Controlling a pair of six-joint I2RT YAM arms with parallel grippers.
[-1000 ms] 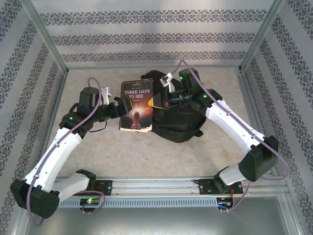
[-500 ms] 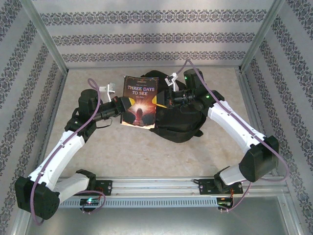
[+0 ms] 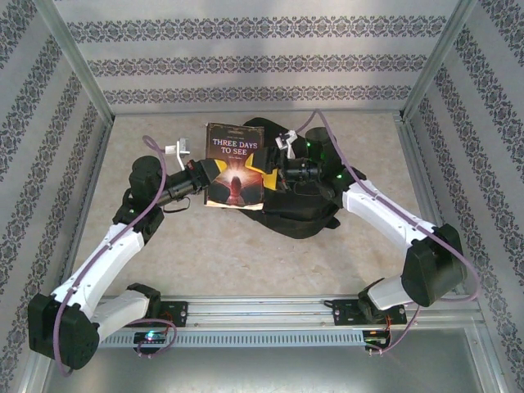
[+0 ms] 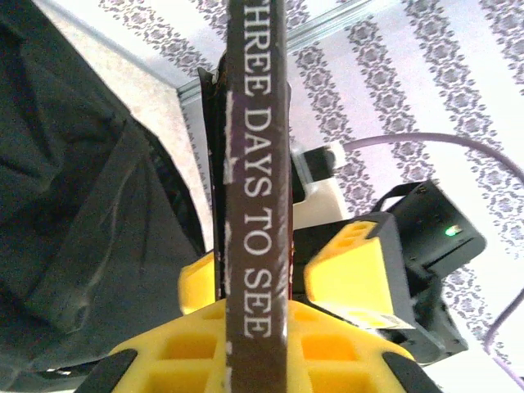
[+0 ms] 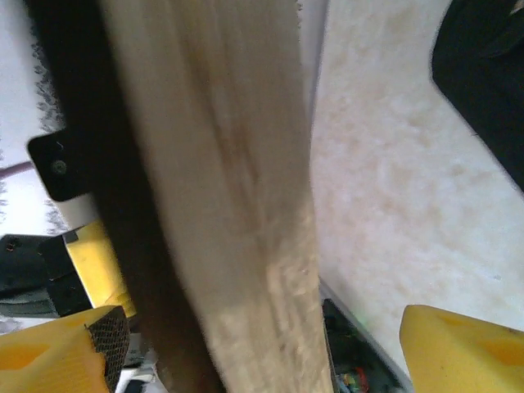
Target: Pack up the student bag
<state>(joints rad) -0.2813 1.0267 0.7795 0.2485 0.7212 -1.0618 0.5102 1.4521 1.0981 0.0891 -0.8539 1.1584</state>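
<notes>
While the left gripper (image 3: 205, 174) is clamped shut on the book (image 3: 236, 166), the right gripper (image 3: 270, 172) stands wide open at the book's opposite edge and grips nothing. From above, the book is held up with its front cover towards the camera, and the title THREE DAYS TO SEE can be read.

From the left wrist, the book's spine (image 4: 255, 205) runs straight up between the left gripper's yellow fingers (image 4: 172, 360), which pinch it from both sides. Beyond the book, the right gripper's yellow fingers (image 4: 354, 274) sit one on each side of it.

From the right wrist, the book's pale page edge (image 5: 237, 205) passes between the spread yellow fingers (image 5: 467, 344). There is a clear gap on one side of the book, and the dark cover lies close to the other finger.

The bag (image 3: 299, 209) lies on the table (image 3: 246, 254) behind and to the right of the book, partly hidden by the book. From the left wrist its black fabric (image 4: 74, 205) shows just beside the book. From the right wrist a corner of the bag (image 5: 483, 82) shows well beyond the book.
</notes>
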